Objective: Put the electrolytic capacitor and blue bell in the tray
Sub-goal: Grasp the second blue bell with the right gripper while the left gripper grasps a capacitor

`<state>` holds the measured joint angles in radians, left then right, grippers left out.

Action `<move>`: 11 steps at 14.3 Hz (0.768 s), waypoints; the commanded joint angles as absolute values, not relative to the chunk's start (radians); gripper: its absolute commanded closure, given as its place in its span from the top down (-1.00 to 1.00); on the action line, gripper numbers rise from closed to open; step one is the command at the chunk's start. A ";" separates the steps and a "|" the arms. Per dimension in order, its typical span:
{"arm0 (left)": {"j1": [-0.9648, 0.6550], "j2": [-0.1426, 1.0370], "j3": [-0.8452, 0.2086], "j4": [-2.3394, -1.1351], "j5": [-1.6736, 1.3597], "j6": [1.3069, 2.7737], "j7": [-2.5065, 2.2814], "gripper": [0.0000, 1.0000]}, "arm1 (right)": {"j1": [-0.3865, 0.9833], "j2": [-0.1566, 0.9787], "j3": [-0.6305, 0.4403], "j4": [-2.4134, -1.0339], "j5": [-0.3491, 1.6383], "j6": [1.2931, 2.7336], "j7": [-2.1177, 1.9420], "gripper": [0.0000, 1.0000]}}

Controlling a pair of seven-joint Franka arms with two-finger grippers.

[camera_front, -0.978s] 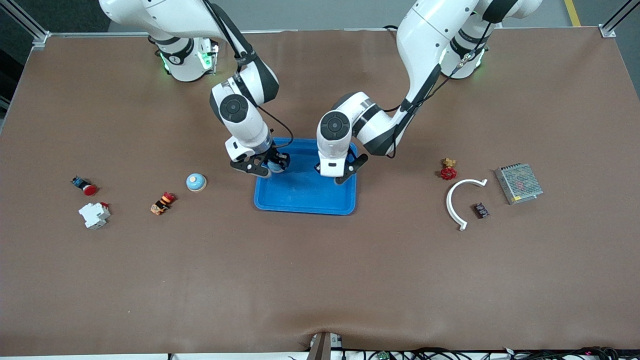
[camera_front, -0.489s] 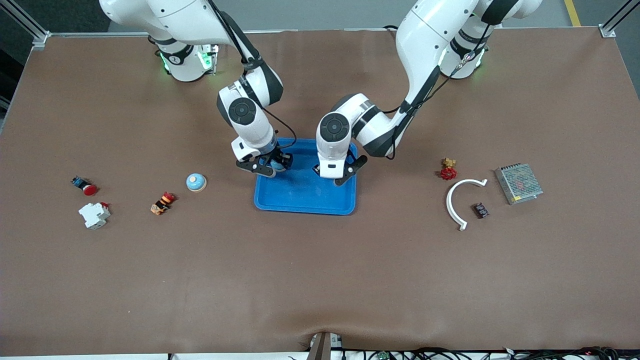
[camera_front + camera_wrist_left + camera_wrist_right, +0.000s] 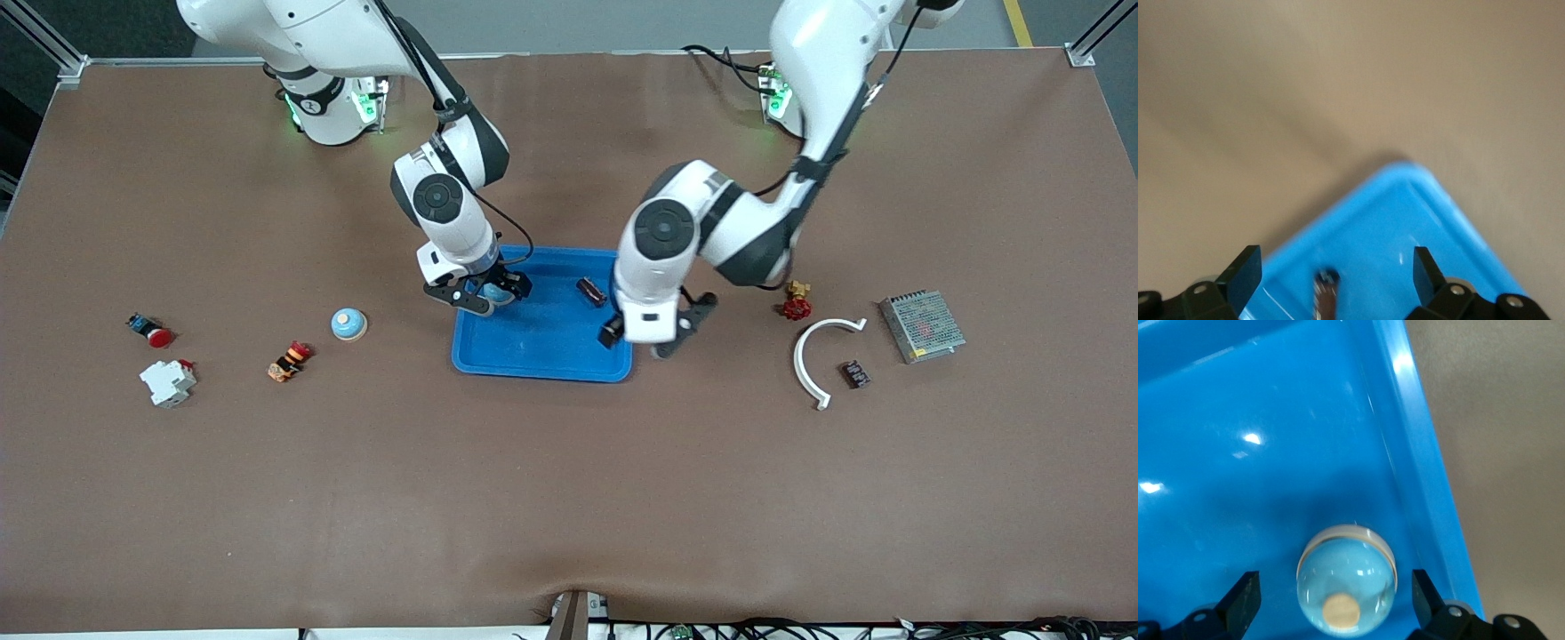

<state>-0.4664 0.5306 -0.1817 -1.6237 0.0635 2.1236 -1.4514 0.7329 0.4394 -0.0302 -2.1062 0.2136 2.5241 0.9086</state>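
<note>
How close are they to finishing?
Nearly done. The capacitor lies in the tray, and the left gripper is open and empty over its edge. A bell sits in the tray between the open fingers of the right gripper. Left: lifting that gripper away.

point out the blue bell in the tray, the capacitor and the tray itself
blue bell [image 3: 1346, 577]: right wrist view, on its domed top.
capacitor [image 3: 591, 291]: front view, on its dark body.
tray [image 3: 542, 368]: front view, on the rim nearest the camera.

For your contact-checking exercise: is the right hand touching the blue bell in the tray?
Apart. The right wrist view shows the blue bell resting in the tray between the open fingers of the right hand, blue floor visible on both sides.
</note>
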 commanded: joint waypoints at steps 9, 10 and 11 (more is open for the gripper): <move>-0.138 0.497 -0.187 -1.675 0.091 2.075 -1.025 1.00 | 0.391 0.330 -0.078 -2.049 0.170 2.240 0.349 1.00; -0.115 0.503 -0.187 -1.677 0.091 2.077 -0.997 1.00 | 0.377 0.321 -0.081 -2.078 0.169 2.258 0.312 1.00; -0.100 0.508 -0.187 -1.683 0.091 2.083 -0.970 1.00 | 0.364 0.308 -0.084 -2.126 0.154 2.313 0.292 1.00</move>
